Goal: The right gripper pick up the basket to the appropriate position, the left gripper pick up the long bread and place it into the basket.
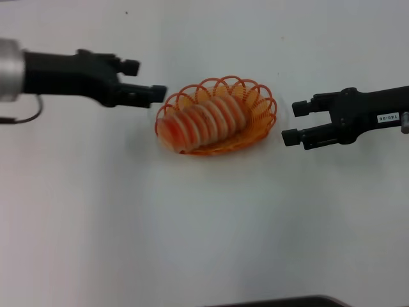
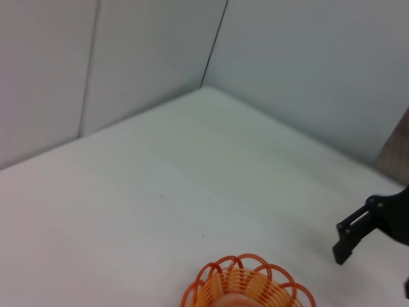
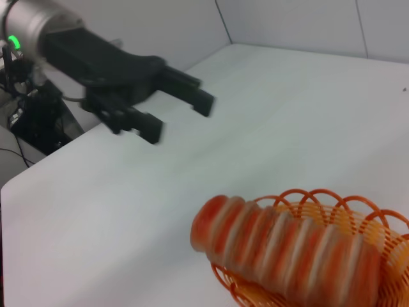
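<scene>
Both grippers spread and empty, flanking basket (image 1: 217,115): left gripper (image 1: 142,80) nearer, long bread (image 1: 203,123) lying diagonally inside, right gripper (image 1: 295,123) opposite.

Spreading plain white counter (image 1: 204,243), meeting pale walls at a far corner in the left wrist view. Carrying one thing directly: the basket (image 1: 262,118), sitting near the middle. Bearing the long bread (image 1: 204,121) inside the basket, lying slantwise, one end poking over the rim. Showing a dark edge along the near border.
</scene>
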`<state>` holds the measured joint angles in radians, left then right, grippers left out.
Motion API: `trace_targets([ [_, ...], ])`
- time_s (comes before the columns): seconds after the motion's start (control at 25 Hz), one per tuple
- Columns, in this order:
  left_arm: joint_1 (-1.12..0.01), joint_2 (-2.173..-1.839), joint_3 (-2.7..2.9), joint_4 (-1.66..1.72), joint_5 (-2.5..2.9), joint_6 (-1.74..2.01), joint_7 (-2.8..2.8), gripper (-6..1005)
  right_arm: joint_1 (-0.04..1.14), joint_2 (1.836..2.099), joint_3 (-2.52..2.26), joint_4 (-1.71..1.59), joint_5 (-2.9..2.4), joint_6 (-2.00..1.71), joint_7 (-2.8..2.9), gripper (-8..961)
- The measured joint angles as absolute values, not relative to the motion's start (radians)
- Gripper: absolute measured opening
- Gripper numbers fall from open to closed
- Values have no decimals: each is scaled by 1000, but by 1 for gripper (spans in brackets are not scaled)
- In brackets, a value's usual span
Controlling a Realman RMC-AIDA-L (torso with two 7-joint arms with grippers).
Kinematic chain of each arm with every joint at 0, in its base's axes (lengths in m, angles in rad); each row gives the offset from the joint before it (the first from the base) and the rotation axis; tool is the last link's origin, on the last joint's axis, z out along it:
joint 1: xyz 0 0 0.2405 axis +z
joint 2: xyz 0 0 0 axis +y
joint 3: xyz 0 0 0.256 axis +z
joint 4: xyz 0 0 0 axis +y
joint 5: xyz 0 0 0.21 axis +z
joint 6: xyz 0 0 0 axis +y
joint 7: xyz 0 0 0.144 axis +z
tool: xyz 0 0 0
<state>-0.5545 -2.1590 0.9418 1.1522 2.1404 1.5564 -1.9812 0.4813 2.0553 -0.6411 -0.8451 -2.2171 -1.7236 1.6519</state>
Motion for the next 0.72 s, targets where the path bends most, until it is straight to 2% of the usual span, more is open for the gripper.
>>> trace_targets([
  [0.16, -474, -2127, 739, 1109, 2110, 1734, -1879, 829, 487, 2058, -638, -845, -2214, -1724, 1652, 885],
  [0.44, -390, -2031, 622, 917, 2098, 1844, -1765, 862, 496, 2059, -643, -845, -2215, -1724, 1657, 886],
  [0.72, -382, -2023, 619, 880, 2109, 1828, -1751, 862, 498, 2060, -648, -845, -2219, -1726, 1664, 885],
])
